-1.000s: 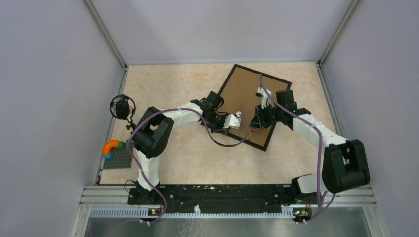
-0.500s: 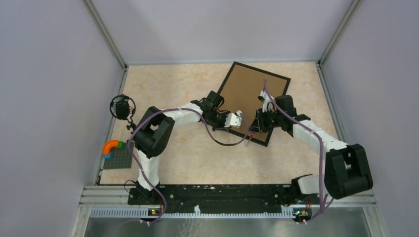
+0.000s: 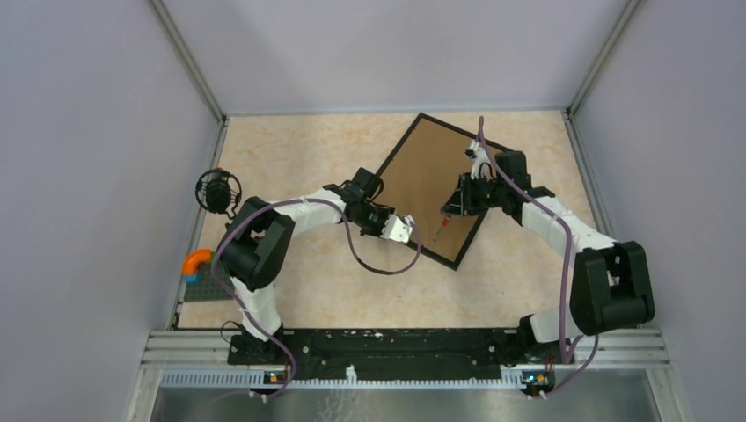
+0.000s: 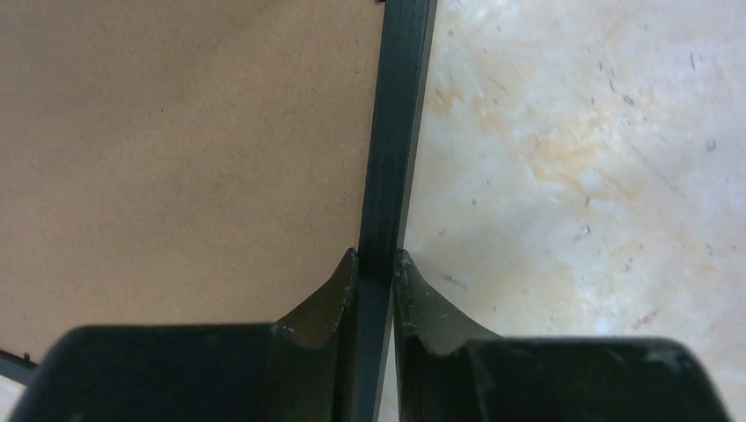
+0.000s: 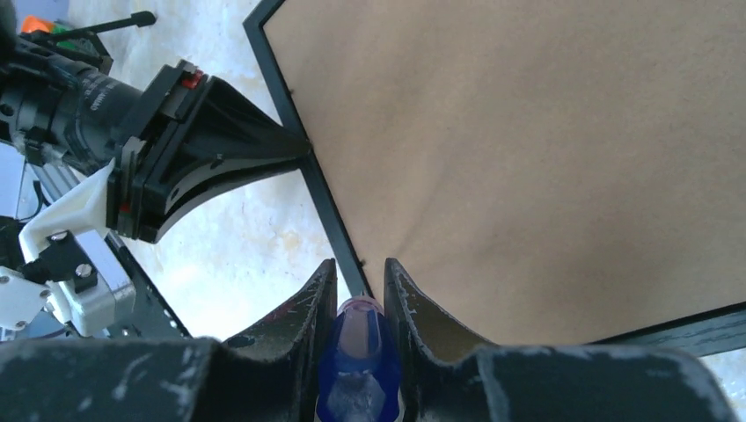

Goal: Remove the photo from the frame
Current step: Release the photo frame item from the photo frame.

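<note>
The frame (image 3: 413,167) lies back up on the table, a thin black rim around a brown board, so the photo is hidden. My left gripper (image 3: 410,225) is shut on the rim (image 4: 396,132) of the frame's near-left side, one finger over the board and one outside (image 4: 378,259). My right gripper (image 3: 451,209) hovers above the board and is shut on a blue-handled tool (image 5: 359,352) whose thin tip (image 3: 439,230) points down near the same rim (image 5: 317,185). In the right wrist view the left gripper (image 5: 303,151) pinches the rim just beyond my right gripper (image 5: 359,268).
A black round object on a stalk (image 3: 217,190) stands at the table's left edge. Near it a grey baseplate (image 3: 207,286) carries orange, green and blue bricks (image 3: 195,262). Grey walls close in the table on three sides.
The left gripper has pulled its side of the frame toward the near left, turning the frame a little. The right gripper with the tool has moved further up over the board.
</note>
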Robot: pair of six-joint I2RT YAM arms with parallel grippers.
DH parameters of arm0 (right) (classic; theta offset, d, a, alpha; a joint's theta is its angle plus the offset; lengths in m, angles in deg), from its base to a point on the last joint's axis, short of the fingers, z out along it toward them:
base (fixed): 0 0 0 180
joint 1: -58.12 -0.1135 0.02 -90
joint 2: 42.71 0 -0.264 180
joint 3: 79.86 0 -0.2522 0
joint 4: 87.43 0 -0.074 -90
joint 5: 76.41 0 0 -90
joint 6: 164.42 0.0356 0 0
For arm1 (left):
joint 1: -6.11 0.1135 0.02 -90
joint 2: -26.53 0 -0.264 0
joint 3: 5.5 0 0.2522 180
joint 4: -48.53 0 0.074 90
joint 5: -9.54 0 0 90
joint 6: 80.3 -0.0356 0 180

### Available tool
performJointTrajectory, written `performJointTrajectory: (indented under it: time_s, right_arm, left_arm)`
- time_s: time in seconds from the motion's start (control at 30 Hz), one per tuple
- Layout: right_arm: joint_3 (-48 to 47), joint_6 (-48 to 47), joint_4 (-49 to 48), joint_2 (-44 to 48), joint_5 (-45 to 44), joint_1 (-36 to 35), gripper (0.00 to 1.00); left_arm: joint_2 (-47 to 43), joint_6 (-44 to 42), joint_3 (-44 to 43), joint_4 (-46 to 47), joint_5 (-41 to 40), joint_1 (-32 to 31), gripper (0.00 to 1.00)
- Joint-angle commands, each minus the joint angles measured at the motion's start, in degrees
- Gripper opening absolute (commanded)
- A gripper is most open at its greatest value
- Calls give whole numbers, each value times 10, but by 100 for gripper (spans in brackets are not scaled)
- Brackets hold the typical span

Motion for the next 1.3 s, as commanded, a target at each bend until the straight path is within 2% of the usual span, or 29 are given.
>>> performJointTrajectory:
  time_s: [0.0,0.13,0.23,0.37,0.43,0.5,0.6,0.7,0.9,1.13,1.27]
  right_arm:
    - [-31,23,1,-29,-3,-2,0]
    - [-10,52,-32,-40,0,-4,0]
    - [3,63,-66,-50,3,-4,0]
    - [7,82,-95,-55,6,-4,0]
    - [15,91,-112,-53,3,-5,0]
    - [17,86,-109,-57,-4,-8,0]
    - [23,78,-115,-60,-11,-8,0]
    - [18,71,-112,-75,-5,-17,0]
    - [22,74,-123,-82,-3,-34,0]
    - [19,64,-122,-92,-9,-47,0]
    - [15,60,-122,-92,-11,-51,0]
  left_arm:
    - [-31,-18,37,-61,-35,11,23]
    - [-53,47,36,-32,-9,13,41]
    - [-81,134,45,3,26,20,48]
    - [-104,373,49,70,34,51,52]
    - [-116,523,57,104,11,73,53]
    - [-138,628,77,131,-18,91,55]
    - [-170,704,109,163,-125,102,67]
    - [-154,690,104,157,-144,128,70]
    - [-71,662,30,124,-150,160,65]
    - [34,602,-86,77,-156,166,58]
    - [63,586,-107,74,-143,164,53]
